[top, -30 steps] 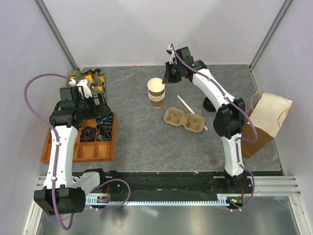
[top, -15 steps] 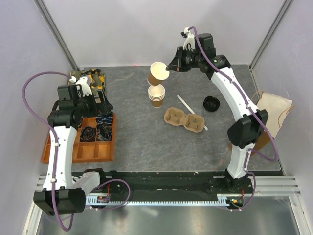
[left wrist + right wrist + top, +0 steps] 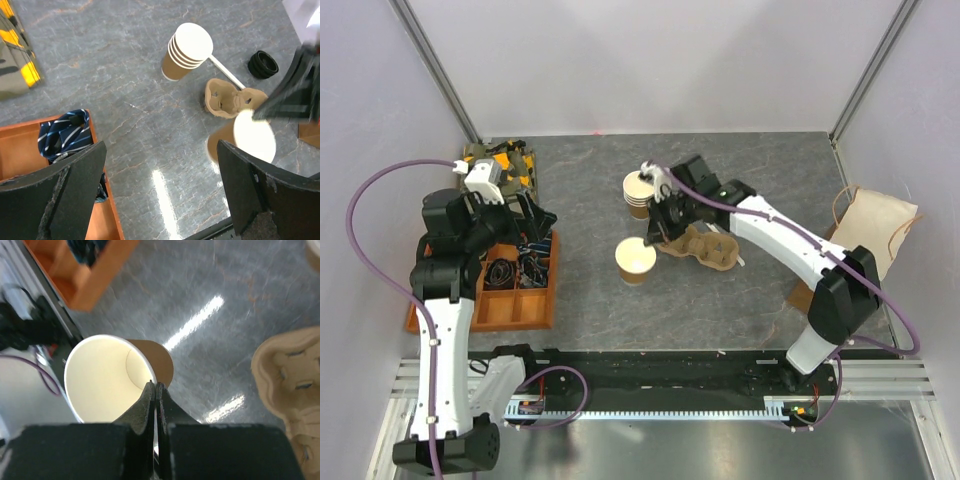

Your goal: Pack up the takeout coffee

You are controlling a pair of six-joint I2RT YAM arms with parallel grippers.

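While right jaws pinch rim of paper cup (image 3: pixel 636 259) | left jaws wide

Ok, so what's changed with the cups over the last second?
The right gripper, shut on the rim of the top paper cup, lifted it off the stack of cups. It then carried it toward the near edge, to the left of the cup carrier. The stack, the carrier and the orange tray stayed put. The left gripper stayed open near the tray.

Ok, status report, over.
Left fingers open above orange tray. Right fingers shut on rim of paper cup. Cup empty, black lid apart on table. Nothing in the way.
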